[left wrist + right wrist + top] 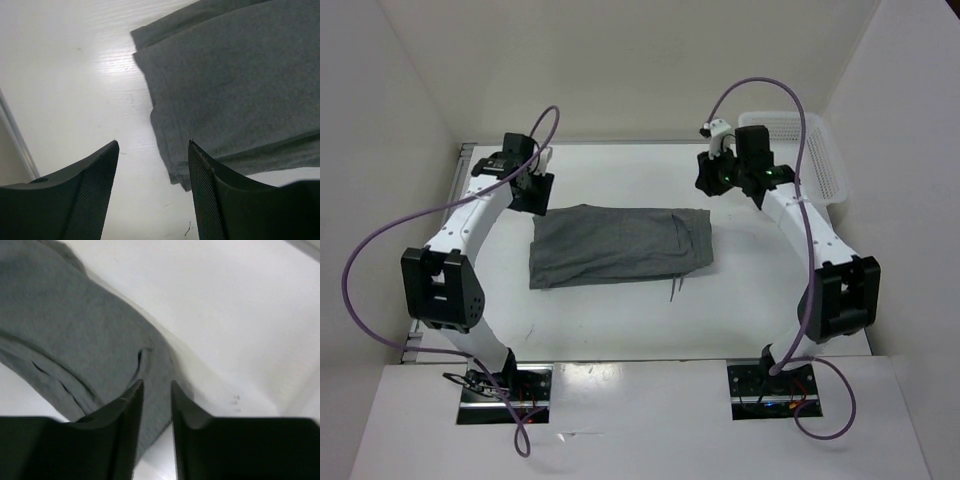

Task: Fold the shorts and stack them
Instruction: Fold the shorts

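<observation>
The grey shorts (620, 245) lie flat and folded lengthwise on the white table (620, 330), with a thin drawstring (675, 288) dangling off their near edge. My left gripper (537, 196) hovers at their far left corner. In the left wrist view it (153, 149) is open and empty over bare table, with the shorts' edge (235, 85) just to its right. My right gripper (712, 182) hovers above the far right corner. In the right wrist view its jaws (157, 385) stand narrowly apart with nothing between them, and the shorts (75, 340) lie below.
A white mesh basket (823, 150) stands at the back right, just behind the right arm. White walls close in the table on the left, back and right. The table's left edge has a metal rail (15, 140).
</observation>
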Controlling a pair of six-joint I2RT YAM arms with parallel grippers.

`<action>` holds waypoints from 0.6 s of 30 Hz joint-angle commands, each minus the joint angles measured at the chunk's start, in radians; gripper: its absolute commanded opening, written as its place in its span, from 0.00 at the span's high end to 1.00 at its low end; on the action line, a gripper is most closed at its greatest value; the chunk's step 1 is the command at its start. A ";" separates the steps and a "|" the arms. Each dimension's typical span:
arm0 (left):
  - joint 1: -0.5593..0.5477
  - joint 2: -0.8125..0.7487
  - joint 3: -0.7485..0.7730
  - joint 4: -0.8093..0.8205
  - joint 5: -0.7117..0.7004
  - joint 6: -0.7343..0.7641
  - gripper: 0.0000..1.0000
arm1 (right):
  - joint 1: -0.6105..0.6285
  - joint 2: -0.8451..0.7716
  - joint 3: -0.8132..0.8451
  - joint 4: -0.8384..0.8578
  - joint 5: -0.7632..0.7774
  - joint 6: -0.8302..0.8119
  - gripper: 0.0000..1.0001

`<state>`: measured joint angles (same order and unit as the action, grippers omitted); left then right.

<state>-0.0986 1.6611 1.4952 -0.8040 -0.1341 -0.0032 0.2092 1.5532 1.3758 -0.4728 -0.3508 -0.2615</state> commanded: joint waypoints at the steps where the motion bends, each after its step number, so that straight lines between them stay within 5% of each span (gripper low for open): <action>1: -0.043 0.115 0.029 0.020 0.016 0.003 0.35 | 0.059 0.111 0.074 0.069 0.010 0.108 0.70; 6: -0.043 0.254 0.030 0.127 -0.006 0.003 0.35 | 0.068 0.277 0.049 0.069 0.078 0.154 1.00; 18: -0.012 0.476 0.070 0.155 -0.111 0.003 0.36 | 0.015 0.464 -0.005 0.123 0.211 0.154 1.00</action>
<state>-0.1196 2.0918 1.5665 -0.6643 -0.1974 -0.0040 0.2314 1.9778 1.3647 -0.4023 -0.2260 -0.1169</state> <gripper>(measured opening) 0.644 0.004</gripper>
